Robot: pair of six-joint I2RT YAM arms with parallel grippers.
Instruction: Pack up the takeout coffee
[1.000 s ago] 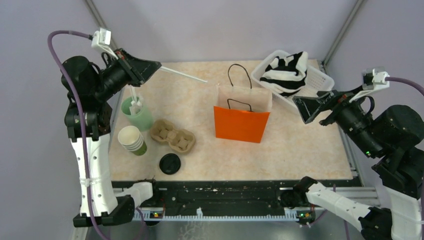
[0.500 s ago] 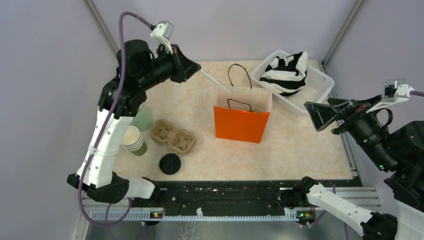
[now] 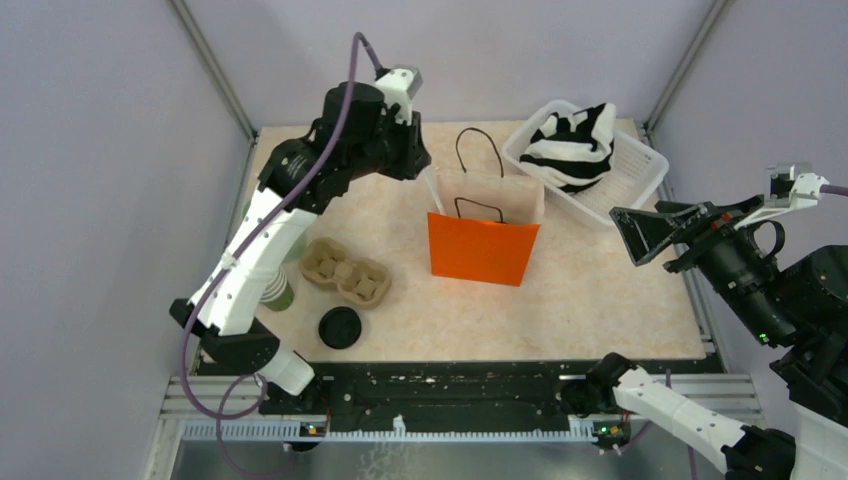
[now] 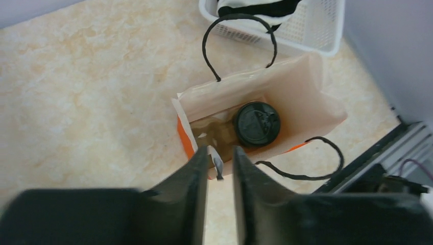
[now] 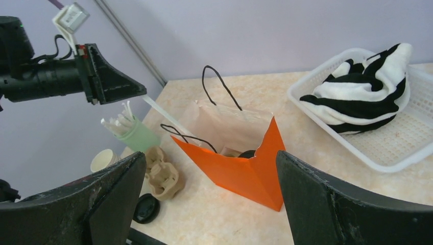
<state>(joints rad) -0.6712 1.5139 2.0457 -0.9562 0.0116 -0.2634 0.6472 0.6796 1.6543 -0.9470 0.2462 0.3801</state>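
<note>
The table (image 3: 600,310) holds an orange paper bag (image 3: 480,250) standing upright near its middle. The bag's mouth is spread open so that things can be lowered in from above. At the far right a white basket (image 3: 640,165) with a striped cloth (image 3: 575,140) sits clear of the packing spot.

The left gripper (image 4: 219,150) reaches in from the left and hangs over the bag's left edge. Its jaws are drawn narrow on a thin white straw (image 5: 166,116), which slants down toward the opening. By my reading it is the extra that goes in with the drink.

The right gripper (image 3: 632,235) waits well to the right of the bag with its jaws spread wide and nothing in them, likely kept back to leave room.

On the left side of the table lie a cardboard cup carrier (image 3: 345,272), a green holder of spare straws (image 5: 135,135), a stack of lidless cups (image 5: 104,159) and a loose black lid (image 3: 340,327) at the near edge.

The takeout coffee (image 4: 257,124) already stands inside the bag in a cardboard cup carrier, with only its black lid showing from above. The cup itself looks packed.
</note>
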